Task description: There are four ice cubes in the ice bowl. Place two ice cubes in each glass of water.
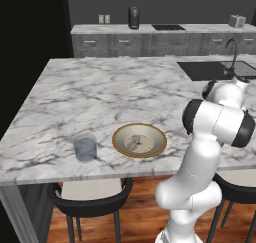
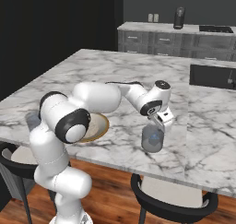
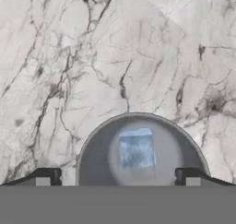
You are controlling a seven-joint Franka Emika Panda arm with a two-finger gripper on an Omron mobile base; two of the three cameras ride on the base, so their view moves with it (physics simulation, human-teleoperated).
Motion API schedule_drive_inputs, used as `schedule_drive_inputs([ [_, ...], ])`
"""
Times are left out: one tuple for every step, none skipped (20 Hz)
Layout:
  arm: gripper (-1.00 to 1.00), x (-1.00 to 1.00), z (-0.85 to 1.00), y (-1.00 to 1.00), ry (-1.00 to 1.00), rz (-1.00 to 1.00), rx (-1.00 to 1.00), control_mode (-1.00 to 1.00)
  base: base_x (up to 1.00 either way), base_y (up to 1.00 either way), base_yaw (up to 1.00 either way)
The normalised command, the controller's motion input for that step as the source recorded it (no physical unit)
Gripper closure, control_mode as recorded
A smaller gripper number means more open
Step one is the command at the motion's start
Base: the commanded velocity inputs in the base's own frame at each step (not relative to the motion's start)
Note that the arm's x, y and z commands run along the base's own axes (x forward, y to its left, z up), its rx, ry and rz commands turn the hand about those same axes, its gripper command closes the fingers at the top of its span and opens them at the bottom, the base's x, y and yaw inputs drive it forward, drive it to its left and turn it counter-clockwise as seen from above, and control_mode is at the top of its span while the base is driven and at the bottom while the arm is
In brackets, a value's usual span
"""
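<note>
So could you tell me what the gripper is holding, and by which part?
Nothing is held: the gripper stands open above a glass of water, with an ice cube lying free inside.

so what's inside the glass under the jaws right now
One pale, slightly translucent ice cube lies in the short blue-grey tumbler directly below the open jaws. The tumbler's near edge is cut off, so anything there is hidden.

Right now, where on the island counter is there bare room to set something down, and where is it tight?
The marble counter is bare from the ice bowl back to the sink. The gap between the bowl and the left glass is narrow. Tightest is the front edge, where the open end effector hangs over the right glass, which holds one ice cube.
</note>
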Motion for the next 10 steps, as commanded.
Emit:
schedule_drive_inputs([
  [-1.00, -0.82, 0.51, 0.19, -0.25, 0.17, 0.00, -1.00, 0.00, 0.00, 0.00],
  [-1.00, -0.88, 0.41, 0.50, -0.22, 0.25, 0.00, -1.00, 0.00, 0.00, 0.00],
  [-1.00, -0.94, 0.38, 0.61, -0.19, 0.28, 0.00, -1.00, 0.00, 0.00, 0.00],
  [-1.00, -0.94, 0.34, 0.73, -0.17, 0.33, 0.00, -1.00, 0.00, 0.00, 0.00],
  [-1.00, -0.90, 0.33, 0.74, -0.14, 0.35, -0.01, -1.00, 0.00, 0.00, 0.00],
  [-1.00, -0.83, 0.25, 0.84, -0.11, 0.37, -0.03, -1.00, 0.00, 0.00, 0.00],
  [-1.00, -0.84, 0.12, 0.93, -0.11, 0.37, -0.05, -1.00, 0.00, 0.00, 0.00],
  [-1.00, -0.77, 0.02, 1.00, -0.09, 0.37, -0.08, -1.00, 0.00, 0.00, 0.00],
  [-1.00, -0.55, 0.03, 1.00, -0.04, 0.34, -0.09, -1.00, 0.00, 0.00, 0.00],
  [-1.00, -0.29, 0.14, 1.00, 0.00, 0.31, -0.11, -1.00, 0.00, 0.00, 0.00],
])
